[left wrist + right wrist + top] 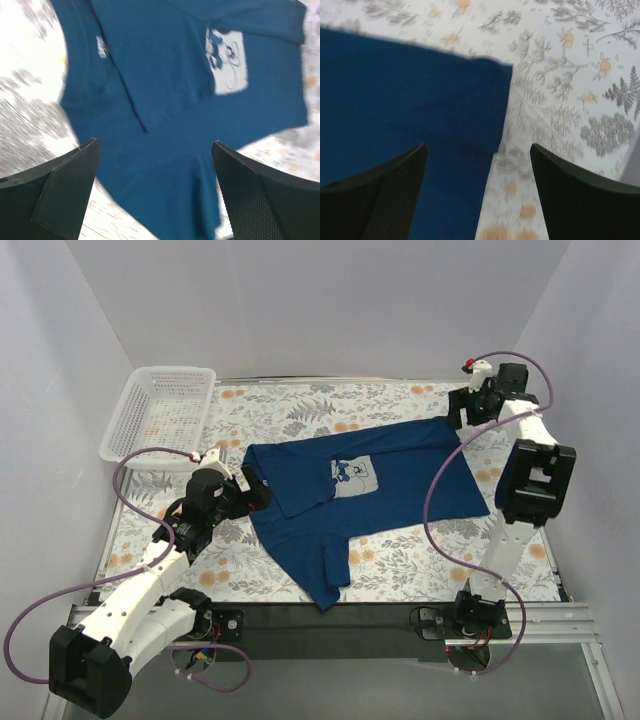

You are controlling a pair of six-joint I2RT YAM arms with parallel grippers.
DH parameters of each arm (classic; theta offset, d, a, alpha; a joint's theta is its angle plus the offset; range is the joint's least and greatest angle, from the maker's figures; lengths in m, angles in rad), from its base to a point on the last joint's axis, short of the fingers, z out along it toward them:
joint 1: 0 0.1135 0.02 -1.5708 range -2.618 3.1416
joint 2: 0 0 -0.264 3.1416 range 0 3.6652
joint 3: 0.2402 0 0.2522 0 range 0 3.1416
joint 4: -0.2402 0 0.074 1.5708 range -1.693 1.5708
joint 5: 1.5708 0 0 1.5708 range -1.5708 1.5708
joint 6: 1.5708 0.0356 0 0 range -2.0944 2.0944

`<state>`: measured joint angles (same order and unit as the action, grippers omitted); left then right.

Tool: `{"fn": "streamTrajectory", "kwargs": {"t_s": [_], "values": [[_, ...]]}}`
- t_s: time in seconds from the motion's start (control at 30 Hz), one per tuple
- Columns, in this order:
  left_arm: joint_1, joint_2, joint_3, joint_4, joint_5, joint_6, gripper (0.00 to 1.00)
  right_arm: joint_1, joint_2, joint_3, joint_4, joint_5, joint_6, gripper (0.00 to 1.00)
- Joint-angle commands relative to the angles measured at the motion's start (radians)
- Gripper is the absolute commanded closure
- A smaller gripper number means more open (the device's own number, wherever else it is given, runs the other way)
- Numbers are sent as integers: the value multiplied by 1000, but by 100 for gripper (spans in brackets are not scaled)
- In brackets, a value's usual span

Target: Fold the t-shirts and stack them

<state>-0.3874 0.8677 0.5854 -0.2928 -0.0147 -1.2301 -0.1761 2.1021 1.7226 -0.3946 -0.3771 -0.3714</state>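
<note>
One navy blue t-shirt [380,485] lies spread on the flowered tablecloth, its grey square mouse print [351,477] facing up. The shirt's left part is folded over itself and a sleeve points toward the near edge. My left gripper [262,492] hovers open at the shirt's left edge; in the left wrist view the t-shirt [165,95] fills the space beyond the spread fingers [65,185]. My right gripper [458,410] stands open above the shirt's far right corner. The right wrist view shows that t-shirt corner [420,105] lying flat under the gripper [477,165], with nothing held.
A white lattice basket [160,412] stands at the far left corner of the table. The flowered tablecloth [420,560] shows around the shirt. A black strip [380,620] runs along the near edge by the arm bases.
</note>
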Motion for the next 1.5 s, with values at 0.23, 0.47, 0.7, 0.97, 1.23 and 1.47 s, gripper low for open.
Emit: {"fn": "streamTrajectory", "kwargs": {"t_s": [0.23,0.47,0.7,0.97,1.23,1.47], "values": [[-33,-29,-52,-311,341,-546,21,-59,-660,-714,-183,-203,-813,21],[-336,-65,-111,-301,268,-768,30,-83,-873,-917,-266,-241,-775,23],[-818,125,-89,-199,-57,-1164,42,-115,-936,-971,-267,-255,-710,24],[-949,303,-47,-240,-197,-1395,52,-135,-973,-977,-273,-267,-699,25],[-949,327,-18,-152,-218,-1387,50,-151,-956,-988,-274,-278,-705,25],[-950,361,-18,-95,-174,-1416,51,-158,-939,-985,-274,-283,-705,25]]}}
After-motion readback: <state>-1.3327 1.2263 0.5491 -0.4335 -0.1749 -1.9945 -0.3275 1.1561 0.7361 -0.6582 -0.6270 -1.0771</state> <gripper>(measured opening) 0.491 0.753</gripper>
